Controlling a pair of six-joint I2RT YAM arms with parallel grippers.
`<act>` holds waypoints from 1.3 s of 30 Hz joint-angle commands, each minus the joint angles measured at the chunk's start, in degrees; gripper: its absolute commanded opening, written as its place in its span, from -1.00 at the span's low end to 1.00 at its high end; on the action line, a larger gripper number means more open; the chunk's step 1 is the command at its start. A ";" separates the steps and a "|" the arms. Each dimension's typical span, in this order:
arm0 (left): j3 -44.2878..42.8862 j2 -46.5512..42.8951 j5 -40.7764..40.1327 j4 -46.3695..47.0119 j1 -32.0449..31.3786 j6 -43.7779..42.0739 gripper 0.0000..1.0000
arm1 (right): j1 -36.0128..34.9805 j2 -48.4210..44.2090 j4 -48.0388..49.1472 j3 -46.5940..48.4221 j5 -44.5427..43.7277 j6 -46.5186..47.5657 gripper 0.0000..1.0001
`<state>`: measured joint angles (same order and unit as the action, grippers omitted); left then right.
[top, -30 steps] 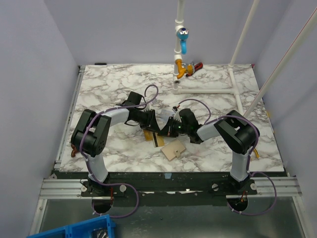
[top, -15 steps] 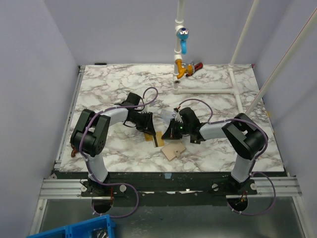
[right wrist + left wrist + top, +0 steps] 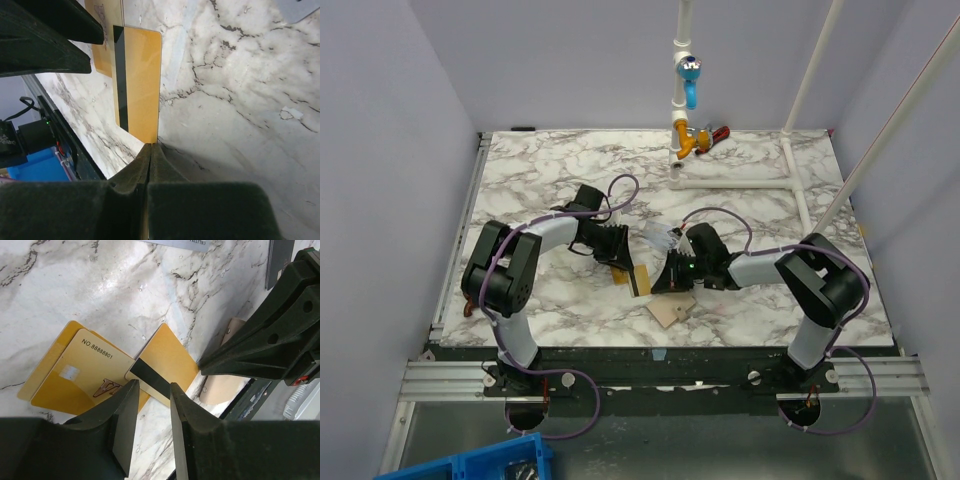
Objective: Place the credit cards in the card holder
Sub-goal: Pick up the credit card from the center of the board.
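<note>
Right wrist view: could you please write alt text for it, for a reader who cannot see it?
The right gripper, seen from its own wrist, is shut on the edge of a gold-orange card with a dark stripe, with the marble table behind it. The left gripper's dark fingers fill the upper left, over a second gold card.

Marble tabletop (image 3: 540, 170), white pipe frame (image 3: 740, 182) w/ blue fitting (image 3: 690, 88), blue bin (image 3: 470, 465) btm left
</note>
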<state>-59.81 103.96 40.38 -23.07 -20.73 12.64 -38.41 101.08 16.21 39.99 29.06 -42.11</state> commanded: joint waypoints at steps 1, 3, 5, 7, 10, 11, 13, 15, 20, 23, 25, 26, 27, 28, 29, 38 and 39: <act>-0.24 -3.26 -2.41 -1.99 -0.01 -1.12 -0.25 | -0.35 2.84 -4.07 -1.36 0.13 1.54 -0.99; 0.42 -4.14 -3.44 -2.35 -0.01 -1.45 -0.19 | -0.35 3.60 -3.65 -1.19 -0.19 1.39 -0.99; 0.98 -4.91 -4.22 -2.72 -0.01 -1.72 -0.16 | -0.35 4.49 -3.18 -0.73 -0.31 1.09 -0.99; 1.28 -5.33 -4.47 -2.73 0.07 -1.68 -0.15 | -0.35 5.15 -2.91 -0.16 -0.57 0.93 -0.99; 1.04 -4.95 -4.51 -2.76 0.08 -1.75 -0.14 | -0.35 5.92 -2.88 0.82 -0.96 0.93 -0.99; 0.70 -4.43 -4.57 -3.03 0.08 -1.75 -0.14 | -0.30 6.22 -2.93 1.13 -1.02 0.92 -0.99; -0.03 -3.23 -4.52 -3.60 0.08 -1.66 -0.14 | -0.35 6.78 -3.07 1.49 -1.33 0.95 -0.99; -0.59 -1.93 -4.28 -4.32 0.08 -1.58 -0.14 | -0.35 7.24 -3.17 1.55 -1.58 0.87 -0.99; -0.83 -0.66 -4.41 -4.43 -0.17 -1.06 -0.14 | -0.30 8.85 -3.12 1.93 -2.68 0.69 -0.99; -1.12 -0.16 -4.39 -4.64 -0.36 -1.10 -0.14 | -0.35 9.89 -3.11 3.06 -2.77 0.71 -0.99; -1.19 0.09 -4.31 -4.72 -0.45 -1.19 -0.14 | -0.35 10.57 -3.20 3.79 -2.84 0.81 -0.99; -1.29 0.11 -4.19 -4.77 -0.45 -1.22 -0.14 | -0.35 10.99 -3.22 4.15 -2.78 0.78 -0.99; -1.36 0.15 -4.16 -4.87 -0.43 -1.29 -0.14 | -0.30 11.35 -3.21 4.37 -2.82 0.82 -0.99; -1.52 0.23 -4.05 -5.02 -0.44 -1.37 -0.14 | -0.34 11.61 -3.22 4.55 -3.00 0.89 -0.99; -1.65 0.34 -3.94 -5.19 -0.43 -1.48 -0.14 | -0.34 11.84 -3.20 4.64 -3.17 0.84 -0.99; -2.77 1.46 -3.38 -7.23 -0.86 -2.27 -0.14 | -0.31 14.46 -2.14 4.09 -4.18 0.43 -0.99; -2.81 1.46 -3.37 -7.35 -0.84 -2.33 -0.14 | -0.33 14.70 -1.96 4.01 -4.19 0.30 -0.99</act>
<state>-61.58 104.05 37.12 -28.53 -21.12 11.77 -38.44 110.19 22.46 46.61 32.60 -44.40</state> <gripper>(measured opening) 0.430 0.006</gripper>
